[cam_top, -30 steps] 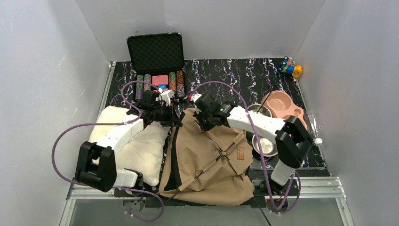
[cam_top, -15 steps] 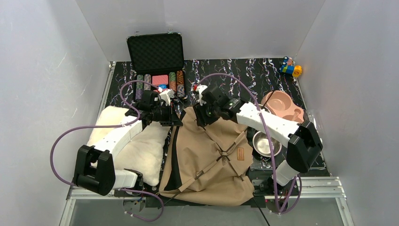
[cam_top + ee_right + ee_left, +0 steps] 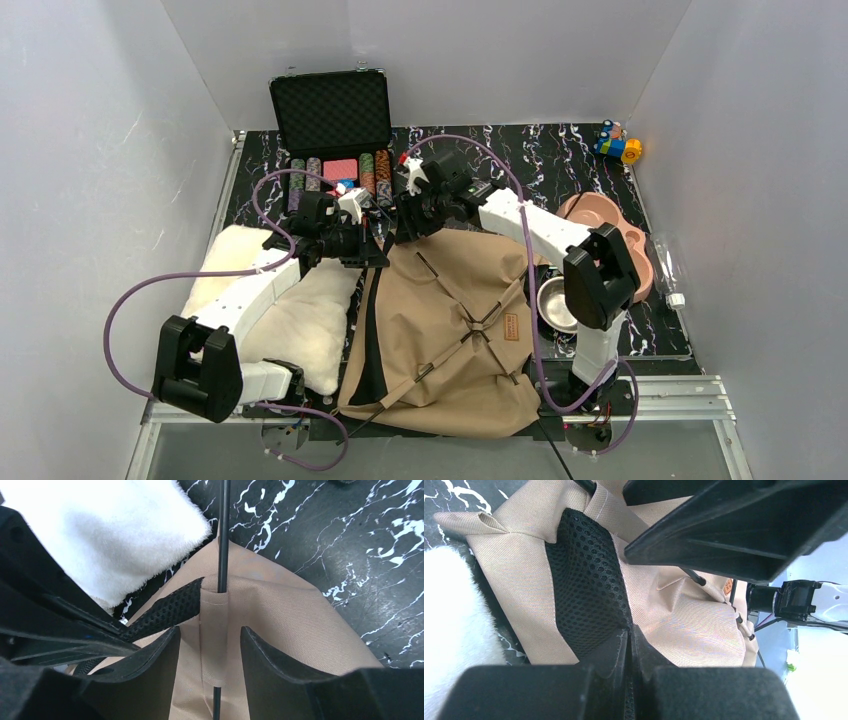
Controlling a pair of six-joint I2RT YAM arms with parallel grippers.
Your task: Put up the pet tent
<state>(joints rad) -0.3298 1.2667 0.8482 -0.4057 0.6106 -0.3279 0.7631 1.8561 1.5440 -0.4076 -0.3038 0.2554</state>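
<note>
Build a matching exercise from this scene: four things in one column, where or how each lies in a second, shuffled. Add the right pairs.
Things
1. pet tent
2. fluffy cushion
3. chip case
4. pink double bowl

Places
a. at the back, lid standing open
b. on the right, just beyond the steel bowl
c. collapsed flat in the middle
d. on the left side, beside the tan canvas

Pairs: 1-c, 2-d, 3-a, 4-b

Pet tent pole midsection inside canvas sleeve
</note>
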